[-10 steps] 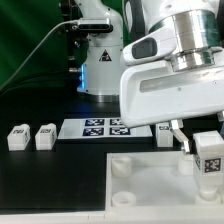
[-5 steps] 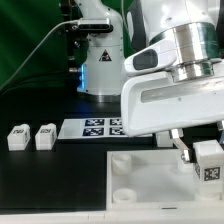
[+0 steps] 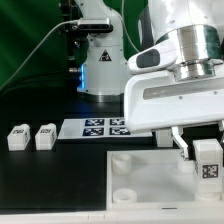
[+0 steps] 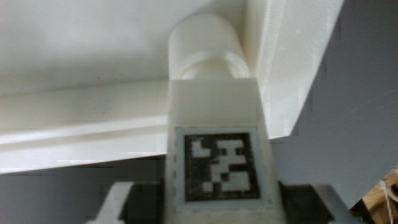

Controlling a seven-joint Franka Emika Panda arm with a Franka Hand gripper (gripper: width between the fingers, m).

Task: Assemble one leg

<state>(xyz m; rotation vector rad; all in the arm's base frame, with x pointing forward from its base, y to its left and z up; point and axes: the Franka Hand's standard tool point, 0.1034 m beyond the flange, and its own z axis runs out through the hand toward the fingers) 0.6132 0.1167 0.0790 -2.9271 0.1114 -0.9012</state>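
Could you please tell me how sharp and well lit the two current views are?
Exterior view: fairly sharp, but the white arm is nearly overexposed against the dark table. Wrist view: soft; the tag on the leg is legible, while the panel behind it is blurred and shadowed.

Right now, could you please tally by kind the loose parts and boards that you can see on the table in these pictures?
leg: 4, one held in the tool
panel: 1
marker board: 1
total: 6
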